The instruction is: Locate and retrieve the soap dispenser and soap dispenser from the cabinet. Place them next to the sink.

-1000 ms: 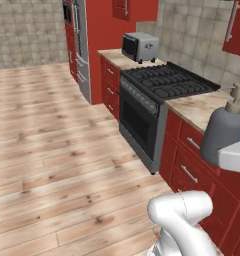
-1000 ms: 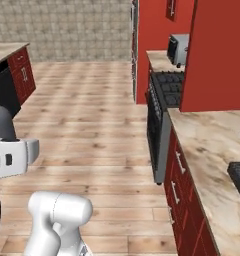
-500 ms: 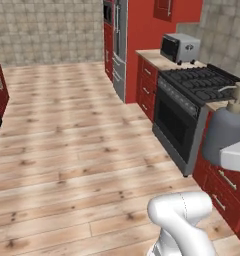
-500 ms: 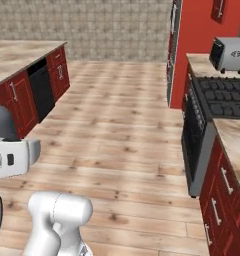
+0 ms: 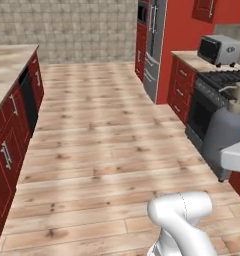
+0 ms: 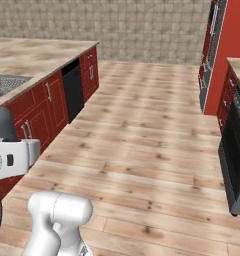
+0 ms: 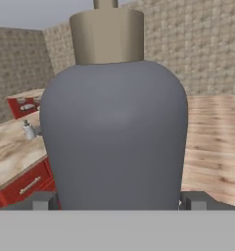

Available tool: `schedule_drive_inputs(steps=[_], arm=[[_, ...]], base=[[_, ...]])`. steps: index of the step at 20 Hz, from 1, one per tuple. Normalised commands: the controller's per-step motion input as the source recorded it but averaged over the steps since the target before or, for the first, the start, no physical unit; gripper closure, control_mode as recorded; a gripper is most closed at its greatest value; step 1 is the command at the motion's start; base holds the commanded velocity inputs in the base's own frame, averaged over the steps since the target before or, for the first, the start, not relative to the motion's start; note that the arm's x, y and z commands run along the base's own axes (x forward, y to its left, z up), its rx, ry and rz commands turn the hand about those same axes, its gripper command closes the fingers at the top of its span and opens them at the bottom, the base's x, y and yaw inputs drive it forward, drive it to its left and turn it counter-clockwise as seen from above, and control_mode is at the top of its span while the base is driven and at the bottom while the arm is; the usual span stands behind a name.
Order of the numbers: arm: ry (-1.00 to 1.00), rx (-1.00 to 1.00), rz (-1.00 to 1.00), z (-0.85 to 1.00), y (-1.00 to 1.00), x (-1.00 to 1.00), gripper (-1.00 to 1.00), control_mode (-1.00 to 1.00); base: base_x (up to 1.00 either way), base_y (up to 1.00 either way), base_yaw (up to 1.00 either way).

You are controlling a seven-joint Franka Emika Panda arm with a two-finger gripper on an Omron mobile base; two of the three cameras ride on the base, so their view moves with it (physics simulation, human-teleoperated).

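The gripper (image 7: pixel 117 202) holds the dark grey soap dispenser (image 7: pixel 114 132), which fills the centre of the hand view, upright, with its tan pump (image 7: pixel 107 34) at the top and the fingers (image 7: pixel 43 201) at either side of its base. In the left base view the same soap dispenser (image 5: pixel 223 137) stands at the right edge of the frame, in front of the black stove (image 5: pixel 212 100). In the right base view the sink (image 6: pixel 7 84) lies at the upper left, set in the marbled desk (image 6: pixel 42 55) above red base units (image 6: pixel 42 102). Wooden floor (image 5: pixel 107 130) spreads across the middle.
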Motion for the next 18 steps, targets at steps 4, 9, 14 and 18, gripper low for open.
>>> schedule_drive_inputs(steps=[4,9,14,18], arm=[[0.00,0.00,0.00,0.00,0.00,0.00,1.00,1.00],[0.00,0.00,0.00,0.00,0.00,0.00,1.00,1.00],[0.00,0.00,0.00,0.00,0.00,0.00,1.00,1.00],[0.00,0.00,0.00,0.00,0.00,0.00,1.00,1.00]], base=[[0.54,0.58,0.22],[0.62,0.11,0.19],[0.95,-0.04,0.17],[1.00,-0.01,0.20]])
